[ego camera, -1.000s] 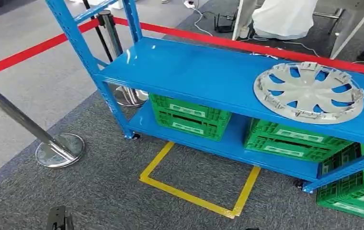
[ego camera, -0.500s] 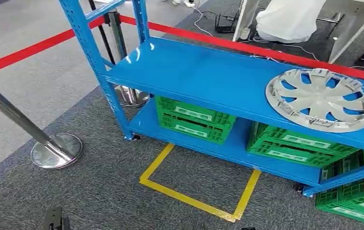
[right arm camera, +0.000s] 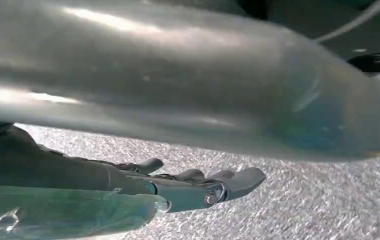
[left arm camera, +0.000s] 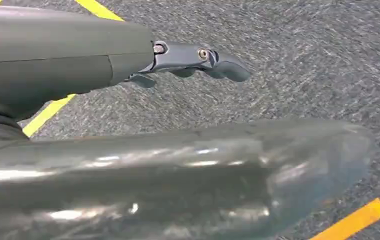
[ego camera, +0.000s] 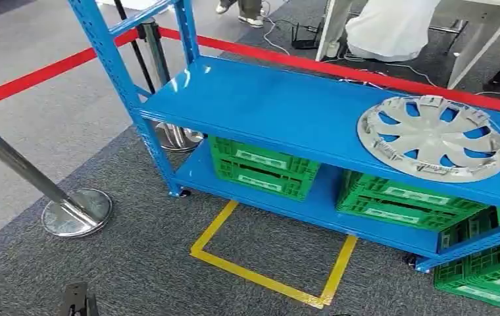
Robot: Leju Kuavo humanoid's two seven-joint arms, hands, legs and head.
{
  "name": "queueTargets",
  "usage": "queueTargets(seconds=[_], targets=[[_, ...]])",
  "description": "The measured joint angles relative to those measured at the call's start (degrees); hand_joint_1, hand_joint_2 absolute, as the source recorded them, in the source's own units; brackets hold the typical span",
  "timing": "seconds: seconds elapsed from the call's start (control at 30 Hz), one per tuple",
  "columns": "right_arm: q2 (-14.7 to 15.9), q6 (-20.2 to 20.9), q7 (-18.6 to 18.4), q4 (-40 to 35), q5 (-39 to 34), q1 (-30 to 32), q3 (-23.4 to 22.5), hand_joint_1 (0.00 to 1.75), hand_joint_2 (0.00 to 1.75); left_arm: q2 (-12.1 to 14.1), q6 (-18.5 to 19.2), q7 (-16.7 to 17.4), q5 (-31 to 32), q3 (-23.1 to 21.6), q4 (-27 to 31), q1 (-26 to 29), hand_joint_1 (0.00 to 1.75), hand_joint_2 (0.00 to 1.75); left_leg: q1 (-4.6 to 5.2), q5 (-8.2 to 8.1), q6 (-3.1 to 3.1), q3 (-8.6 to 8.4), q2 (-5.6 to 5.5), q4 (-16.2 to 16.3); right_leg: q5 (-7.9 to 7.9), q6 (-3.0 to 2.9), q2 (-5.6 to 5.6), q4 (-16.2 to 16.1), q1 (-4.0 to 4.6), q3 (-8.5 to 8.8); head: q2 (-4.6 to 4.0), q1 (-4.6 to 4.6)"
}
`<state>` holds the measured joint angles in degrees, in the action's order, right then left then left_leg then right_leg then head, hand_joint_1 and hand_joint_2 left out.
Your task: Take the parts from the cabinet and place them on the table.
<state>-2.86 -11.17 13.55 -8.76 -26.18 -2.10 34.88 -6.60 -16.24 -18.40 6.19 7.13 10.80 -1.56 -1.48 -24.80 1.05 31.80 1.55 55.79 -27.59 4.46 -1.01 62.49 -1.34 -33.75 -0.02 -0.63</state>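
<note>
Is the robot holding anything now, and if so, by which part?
Nothing is held. The left hand and the right hand hang empty over the carpet; the hubcap lies untouched on the shelf.

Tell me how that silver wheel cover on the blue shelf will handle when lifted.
The wheel cover looks like thin moulded plastic with open slots, so probably light for its size and slightly flexible. It lies flat on the shelf, so it is unlikely to roll or tip. Its small rim clips may be fragile if squeezed.
</note>
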Motion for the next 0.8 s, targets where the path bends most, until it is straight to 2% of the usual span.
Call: queueTargets(seconds=[0.03, 0.07, 0.1, 0.13, 0.2, 0.23, 0.27, 0.3, 0.33, 0.37, 0.4, 0.43, 0.47, 0.5, 0.53, 0.57, 0.6, 0.63, 0.7, 0.73, 0.77, 0.8], targets=[[0.0, 0.0, 0.0, 0.0, -0.1, -0.1, 0.0, 0.00, 0.00, 0.0, 0.3, 0.2, 0.0, 0.0, 0.0, 0.0, 0.00, 0.00, 0.13, -0.31, 0.62, -0.24, 0.26, 0.3, 1.19, 0.24, -1.85, -4.2, -0.13, 1.92, 0.00, 0.07], [-0.3, 0.1, 0.0, 0.0, -0.2, -0.3, -0.1, 0.00, 0.00, 0.5, 0.5, 0.5, 0.0, 0.0, 0.0, 0.0, 0.00, 0.00, 0.38, -0.63, 1.13, -0.37, 0.37, 0.5, 1.01, -0.51, -1.43, -4.0, 0.05, 1.65, 0.00, 0.20], [-0.2, 0.0, 0.0, 0.0, -0.2, -0.4, -0.1, 0.00, 0.00, 0.3, 0.7, 0.5, 0.0, 0.0, 0.0, 0.0, 0.00, 0.00, 0.42, -0.59, 1.46, -0.44, 0.46, 0.5, 0.95, -1.41, -0.54, -3.7, 0.13, 1.73, 0.00, -0.04], [-0.2, 0.0, 0.0, 0.0, -0.4, -0.5, -0.2, 0.00, 0.00, 0.3, 0.7, 0.6, 0.0, 0.0, 0.0, 0.0, 0.00, 0.00, 0.37, -0.43, 1.72, -0.51, 0.63, 0.3, 0.95, -1.70, -0.43, -3.6, 0.21, 1.14, 0.00, -0.04], [-0.2, 0.1, 0.0, 0.0, -0.6, -0.5, -0.3, 0.00, 0.00, 0.3, 0.9, 0.8, 0.0, 0.0, 0.0, 0.0, 0.00, 0.00, 0.09, -0.47, 2.49, -0.69, 1.49, 0.0, 1.13, -2.78, 0.56, -3.5, 0.34, 1.10, 0.00, 0.09], [-0.3, 0.1, 0.0, 0.0, -0.6, -0.4, -0.4, 0.00, 0.00, 0.2, 1.0, 0.9, 0.0, 0.0, 0.0, -0.1, 0.00, 0.00, -0.06, -1.17, 2.71, -0.56, 0.98, 0.5, 1.30, -3.15, 1.02, -3.6, 0.16, 1.16, 0.00, -0.02], [-0.2, 0.1, 0.0, 0.0, -0.6, -0.5, -0.5, 0.00, 0.00, 0.2, 1.1, 0.9, 0.0, 0.0, 0.0, -0.1, 0.00, 0.00, -0.01, -2.90, 2.72, 0.40, 0.22, 2.6, 1.46, -3.49, 1.43, -3.6, 0.16, 1.10, 0.00, -0.04], [-0.3, 0.1, 0.0, 0.0, -0.6, -0.6, -0.5, 0.00, 0.00, 0.2, 1.1, 0.9, 0.0, 0.0, 0.0, -0.1, 0.00, 0.00, 0.05, -5.28, 2.75, 2.26, -0.29, 6.7, 1.56, -3.70, 1.76, -3.6, 0.19, 0.97, 0.00, -0.17], [-0.3, 0.1, 0.0, 0.0, -0.6, -0.6, -0.5, 0.00, 0.00, 0.2, 1.1, 1.0, 0.0, 0.0, 0.0, 0.0, 0.00, 0.00, 0.06, -7.77, 2.76, 4.94, -0.72, 12.3, 1.58, -3.83, 2.32, -3.6, 0.28, 0.87, 0.00, -0.28], [-0.2, 0.1, 0.0, 0.0, -0.6, -0.6, -0.5, 0.00, 0.00, 0.2, 1.1, 1.0, 0.0, 0.0, 0.0, 0.1, 0.00, 0.00, 0.10, -9.29, 2.70, 7.28, -0.93, 16.8, 1.57, -3.85, 2.88, -3.6, 0.38, 0.84, 0.00, -0.26], [-0.2, 0.1, 0.0, 0.0, -0.6, -0.5, -0.5, 0.00, 0.00, 0.2, 1.1, 1.0, 0.0, 0.0, 0.0, 0.2, 0.00, 0.00, 0.14, -9.30, 2.54, 8.57, -1.00, 18.8, 1.55, -3.88, 3.49, -3.6, 0.46, 0.86, 0.00, -0.28], [-0.2, 0.1, 0.0, 0.0, -0.6, -0.4, -0.6, 0.00, 0.00, 0.2, 1.1, 1.0, 0.0, 0.0, 0.0, 0.2, 0.00, 0.00, 0.18, -7.96, 2.32, 8.40, -1.05, 18.1, 1.55, -3.88, 4.08, -3.6, 0.49, 0.93, 0.00, -0.24], [-0.2, 0.1, 0.0, 0.0, -0.6, -0.4, -0.6, 0.00, 0.00, 0.2, 1.1, 1.1, 0.0, 0.0, 0.0, 0.2, 0.00, 0.00, 0.21, -5.55, 2.05, 7.33, -1.21, 15.4, 1.55, -3.88, 4.80, -3.6, 0.51, 0.97, 0.00, -0.26], [-0.2, 0.1, 0.0, 0.0, -0.6, -0.5, -0.6, 0.00, 0.00, 0.2, 1.1, 1.2, 0.0, 0.0, 0.0, 0.2, 0.00, 0.00, 0.22, -2.78, 1.75, 5.34, -1.77, 10.9, 1.56, -3.83, 5.53, -3.6, 0.51, 1.06, 0.00, -0.26], [-0.3, 0.1, 0.0, 0.0, -0.7, -0.6, -0.6, 0.00, 0.00, 0.2, 1.1, 1.2, 0.0, 0.0, 0.0, 0.2, 0.00, 0.00, 0.18, -0.21, 1.42, 2.87, -3.68, 5.6, 1.53, -3.68, 6.22, -3.6, 0.44, 1.10, 0.00, -0.28], [-0.3, 0.1, 0.0, 0.0, -0.7, -0.7, -0.6, 0.00, 0.00, 0.3, 1.2, 1.2, 0.0, 0.0, 0.0, 0.2, 0.00, 0.00, 0.10, 0.15, 1.11, 1.60, -6.75, 2.4, 1.41, -3.30, 6.79, -3.4, 0.62, 0.86, 0.00, -0.28], [-0.3, 0.1, 0.0, 0.0, -0.7, -0.8, -0.6, 0.00, 0.00, 0.2, 1.2, 1.2, 0.0, 0.0, 0.0, 0.2, 0.00, 0.00, -0.27, -0.68, 1.49, 0.96, -6.42, 1.0, 1.32, -2.91, 7.56, -3.1, 0.72, 0.43, 0.00, -0.15], [-0.3, 0.1, 0.0, 0.0, -0.6, -0.7, -0.6, 0.00, 0.00, 0.2, 1.2, 1.3, 0.0, 0.0, 0.0, 0.1, 0.00, 0.00, 0.02, -0.67, 1.41, 1.06, -6.19, 1.3, 1.52, -2.51, 7.91, -3.4, 0.49, 0.23, 0.00, -0.13], [-0.2, 0.1, 0.0, 0.0, -0.7, -0.3, -0.6, 0.00, 0.00, 0.2, 1.2, 1.4, 0.0, 0.0, 0.0, 0.1, 0.00, 0.00, 0.19, -0.66, 0.76, 0.88, -5.30, 1.1, 1.73, -1.57, 9.01, -4.1, 0.19, 0.01, 0.00, -0.13], [-0.2, 0.0, 0.0, 0.0, -0.7, -0.2, -0.6, 0.00, 0.00, 0.0, 1.3, 1.4, 0.0, 0.0, 0.0, 0.0, 0.00, 0.00, -0.09, -0.38, 0.28, 0.74, -4.41, 0.7, 1.54, -1.43, 7.56, -3.6, 0.19, 0.00, 0.00, -0.18], [-0.2, 0.0, 0.0, 0.0, -0.7, -0.2, -0.6, 0.00, 0.00, 0.1, 1.2, 1.4, 0.0, 0.0, 0.0, 0.0, 0.00, 0.00, -0.03, -0.48, -0.14, 0.64, -3.84, 0.7, 0.06, -1.24, 3.87, -1.6, 0.52, -0.92, 0.00, 0.31], [-0.2, 0.0, 0.0, 0.0, -0.7, -0.4, -0.6, 0.00, 0.00, 0.2, 1.2, 1.4, 0.0, 0.0, 0.0, 0.1, 0.00, 0.00, 0.13, -0.57, -0.33, 0.58, -3.04, 0.7, -2.39, -1.10, 2.33, 2.3, 0.51, -2.86, 0.00, 0.66]])
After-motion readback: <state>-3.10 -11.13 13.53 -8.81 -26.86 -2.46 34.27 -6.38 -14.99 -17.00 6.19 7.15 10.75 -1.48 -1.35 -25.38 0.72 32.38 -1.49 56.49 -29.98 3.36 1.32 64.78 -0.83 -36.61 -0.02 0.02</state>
